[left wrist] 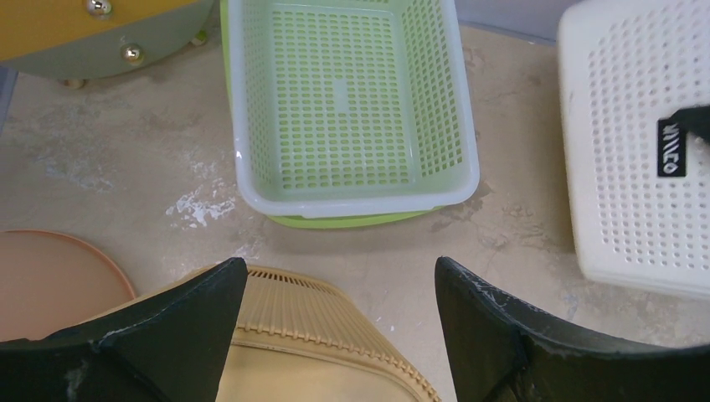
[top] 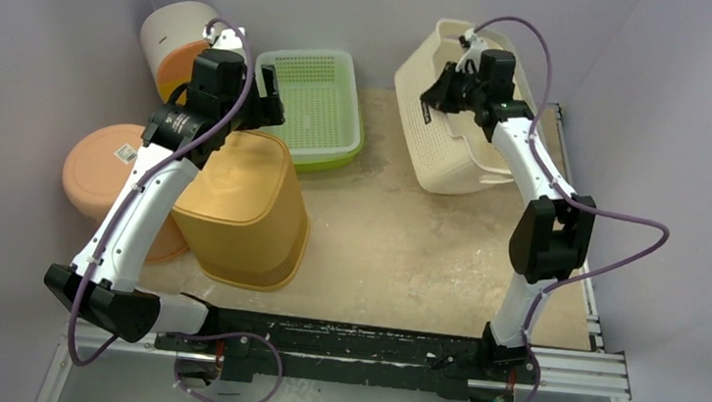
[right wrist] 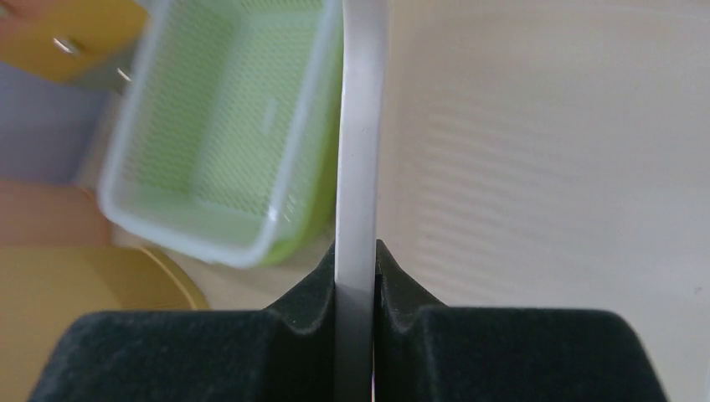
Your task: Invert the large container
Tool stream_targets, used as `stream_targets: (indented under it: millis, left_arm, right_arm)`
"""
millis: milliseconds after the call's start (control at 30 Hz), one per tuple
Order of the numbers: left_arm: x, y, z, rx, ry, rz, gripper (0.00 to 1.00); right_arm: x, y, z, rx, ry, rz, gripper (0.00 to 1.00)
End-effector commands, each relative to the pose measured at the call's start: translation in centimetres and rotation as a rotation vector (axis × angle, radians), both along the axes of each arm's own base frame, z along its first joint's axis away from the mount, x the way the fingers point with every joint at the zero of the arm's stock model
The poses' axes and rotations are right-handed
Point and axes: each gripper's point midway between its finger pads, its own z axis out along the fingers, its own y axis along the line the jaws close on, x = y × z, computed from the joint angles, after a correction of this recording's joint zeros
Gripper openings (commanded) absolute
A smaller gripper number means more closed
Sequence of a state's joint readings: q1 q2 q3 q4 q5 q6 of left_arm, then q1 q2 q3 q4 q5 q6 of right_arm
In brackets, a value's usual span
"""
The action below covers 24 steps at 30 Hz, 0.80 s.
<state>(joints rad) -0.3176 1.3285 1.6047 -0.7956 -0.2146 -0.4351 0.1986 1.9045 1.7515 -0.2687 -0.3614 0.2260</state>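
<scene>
The large container is a cream perforated basket (top: 446,146) at the back right, tipped on its side with its opening facing right. My right gripper (top: 438,96) is shut on its rim (right wrist: 360,126), which runs between the jaws (right wrist: 357,260); the basket's wall (right wrist: 544,167) fills the right of that view. The basket also shows at the right of the left wrist view (left wrist: 628,142). My left gripper (top: 268,104) is open and empty (left wrist: 339,276), hovering over the far edge of a yellow basket (top: 243,205).
The yellow basket (left wrist: 310,335) stands upside down at centre left. A green mesh tray (top: 312,108) (left wrist: 352,109) lies behind it. An orange round bin (top: 104,172) and a cream and orange bin (top: 175,41) stand at the left by the wall.
</scene>
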Motion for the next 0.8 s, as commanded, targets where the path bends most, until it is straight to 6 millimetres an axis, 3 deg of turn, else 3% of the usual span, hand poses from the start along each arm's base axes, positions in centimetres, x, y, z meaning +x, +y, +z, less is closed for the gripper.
stream_targets:
  millis: [0,200,333,500,667,767]
  left_arm:
    - [-0.7,0.6,3.3,0.014,-0.083,0.007,0.80]
    - [-1.5,1.5,4.5,0.036,-0.093,0.030,0.80]
    - [-2.0,2.0,5.2,0.044,-0.097,0.044,0.80]
    - [-2.5,2.3,5.9,0.040,-0.106,0.055,0.80]
    - [-2.9,2.6,6.3,0.044,-0.106,0.064,0.80]
    - [-3.0,2.7,6.6,0.045,-0.108,0.068,0.80]
  right_arm:
    - [0.3,4.4,17.1,0.515,-0.332,0.116,0.00]
    - [-0.6,5.4,22.7,0.899,-0.433,0.206,0.00]
    - [-1.6,4.6,25.7,1.105,-0.495,0.264,0.00]
    - [-1.2,2.0,23.8,1.387,-0.444,0.284,0.00]
    - [-0.8,-0.5,20.6,1.490,-0.403,0.255,0.00]
    - [-0.9,-3.4,19.0,1.570,-0.399,0.214,0.00]
